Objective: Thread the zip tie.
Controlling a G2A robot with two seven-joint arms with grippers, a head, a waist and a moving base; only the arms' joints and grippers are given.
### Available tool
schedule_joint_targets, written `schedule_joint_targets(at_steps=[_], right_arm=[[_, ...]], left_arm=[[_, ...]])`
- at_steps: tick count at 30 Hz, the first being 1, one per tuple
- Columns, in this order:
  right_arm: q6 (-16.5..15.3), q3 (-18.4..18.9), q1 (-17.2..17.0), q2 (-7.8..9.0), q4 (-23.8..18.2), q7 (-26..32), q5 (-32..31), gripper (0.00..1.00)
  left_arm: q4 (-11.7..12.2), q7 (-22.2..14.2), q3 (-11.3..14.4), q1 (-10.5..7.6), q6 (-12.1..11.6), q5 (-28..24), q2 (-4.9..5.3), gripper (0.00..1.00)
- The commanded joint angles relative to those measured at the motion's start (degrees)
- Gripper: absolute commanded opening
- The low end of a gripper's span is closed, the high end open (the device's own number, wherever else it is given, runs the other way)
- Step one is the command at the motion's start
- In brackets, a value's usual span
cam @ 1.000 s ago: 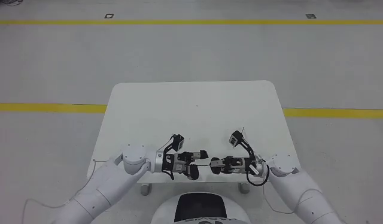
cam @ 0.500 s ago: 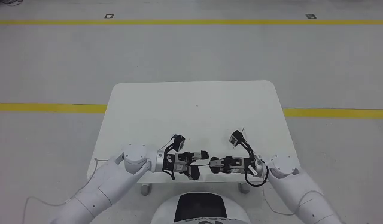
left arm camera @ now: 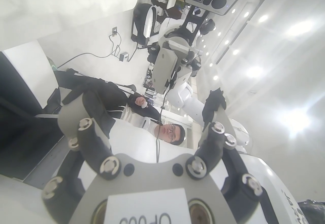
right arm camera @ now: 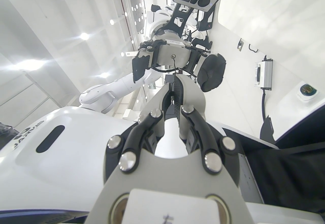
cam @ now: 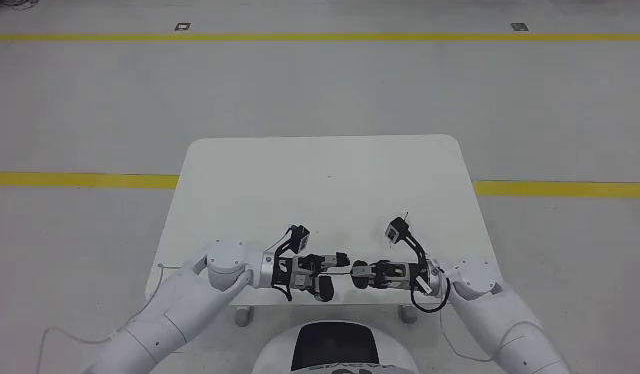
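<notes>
Both arms hang over the table's [cam: 320, 174] front edge, and their grippers face each other tip to tip. My right gripper [right arm camera: 175, 80] is shut on the zip tie [right arm camera: 162, 70], a thin black strand that sticks out past its fingertips. The strand lies across the gap of my left gripper [right arm camera: 177, 67], whose black-padded fingers [right arm camera: 139, 65] stand wide open on either side of it. In the left wrist view the left gripper [left arm camera: 146, 105] is open and nothing is pressed between its pads. From the top, the left gripper [cam: 338, 264] and the right gripper [cam: 358, 274] almost touch.
The white table top stretches bare beyond the grippers. Grey floor with yellow lines [cam: 90, 180] surrounds it. A seated person [left arm camera: 106, 100] is in the room behind, away from the work.
The right wrist has turned slightly, so its camera has shifted a little away from the left arm. The grippers stay close together and their grip states are unchanged.
</notes>
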Motion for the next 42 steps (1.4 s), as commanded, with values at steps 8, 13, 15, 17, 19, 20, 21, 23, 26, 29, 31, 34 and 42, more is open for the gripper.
schedule_joint_targets(at_steps=[8,13,15,17,19,20,21,23,26,29,31,34,42], right_arm=[[0.0,0.0,0.1,-0.24,0.6,0.3,-0.3,0.0],[0.0,-0.3,0.3,-0.37,1.0,0.5,-0.3,0.0],[0.0,-0.4,0.4,-0.41,1.1,0.7,-0.3,0.0],[0.0,-0.5,0.5,-0.45,1.1,0.8,-0.5,0.0],[0.0,-0.7,0.5,-0.49,1.2,0.9,-0.5,0.0],[0.0,-0.8,0.6,-0.5,1.3,0.9,-0.6,0.0],[0.0,-0.8,0.6,-0.52,1.4,0.9,-0.6,0.0],[0.0,-0.9,0.7,-0.55,1.5,0.8,-0.6,0.0],[0.0,-1.0,0.8,-0.58,1.7,0.5,-0.6,0.0],[0.0,-1.1,0.8,-0.59,1.9,0.2,-0.5,0.0],[0.0,-1.1,0.8,-0.6,1.9,0.1,-0.4,0.0],[0.0,-1.1,0.8,-0.6,2.0,0.0,-0.3,0.0],[0.0,-1.3,1.0,-0.57,2.3,-0.1,-0.2,0.0]], left_arm=[[0.1,0.1,0.4,-0.17,-0.1,-0.3,0.07,0.91],[0.3,0.3,0.7,-0.35,-0.2,-0.5,0.06,0.89],[0.4,0.3,0.8,-0.44,-0.2,-0.5,0.06,0.88],[0.4,0.3,0.9,-0.51,-0.3,-0.6,0.07,0.87],[0.5,0.3,0.9,-0.56,-0.3,-0.7,0.07,0.81],[0.5,0.3,1.0,-0.58,-0.3,-0.7,0.08,0.78],[0.5,0.3,1.0,-0.6,-0.4,-0.8,0.08,0.77],[0.6,0.2,1.1,-0.64,-0.4,-0.9,0.1,0.71],[0.6,0.2,1.1,-0.71,-0.5,-1.0,0.13,0.61],[0.7,0.2,1.2,-0.77,-0.5,-1.0,0.17,0.49],[0.6,0.2,1.2,-0.76,-0.6,-1.1,0.21,0.47],[0.4,0.2,1.1,-0.67,-0.7,-1.1,0.31,0.44],[0.3,0.1,1.3,-0.72,-0.7,-1.2,0.44,0.37]])
